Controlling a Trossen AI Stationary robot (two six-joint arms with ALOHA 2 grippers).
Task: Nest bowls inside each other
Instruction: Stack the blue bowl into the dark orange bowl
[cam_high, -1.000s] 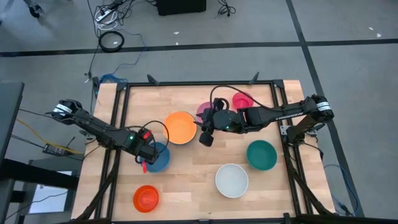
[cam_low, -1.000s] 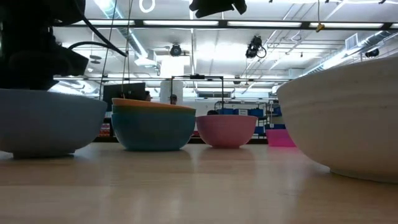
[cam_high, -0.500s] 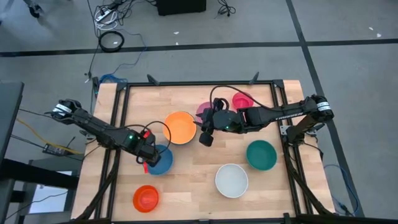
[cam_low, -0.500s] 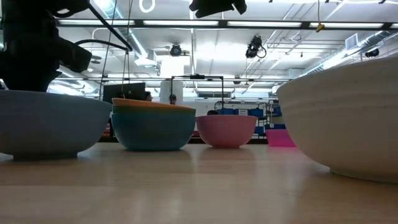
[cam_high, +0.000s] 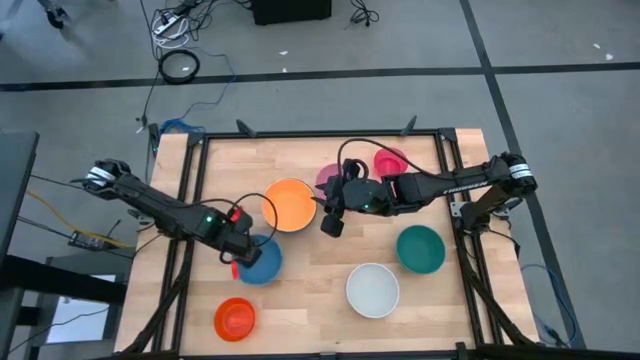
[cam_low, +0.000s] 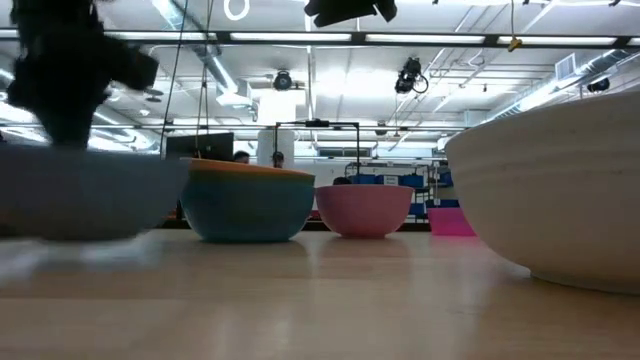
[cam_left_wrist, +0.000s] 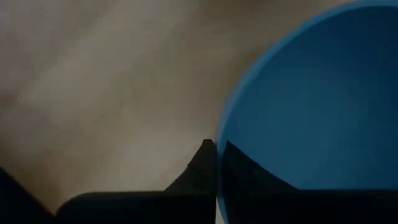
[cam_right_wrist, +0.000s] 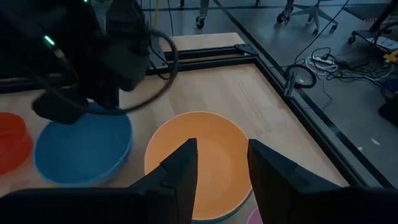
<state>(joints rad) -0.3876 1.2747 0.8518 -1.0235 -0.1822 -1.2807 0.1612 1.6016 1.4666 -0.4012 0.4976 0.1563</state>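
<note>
The left end effector is pinched on the blue bowl's left rim, apparently clear of the tabletop. The right end effector hovers parted just right of the orange bowl.

Overhead; table-level; two wrist close-ups

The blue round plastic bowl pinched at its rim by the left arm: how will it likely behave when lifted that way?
The blue round plastic bowl probably stays rigid: its rim looks unbent where the left gripper fingers pinch it. Held at one edge only, it may tilt or swing. The smooth wall could slip.
</note>
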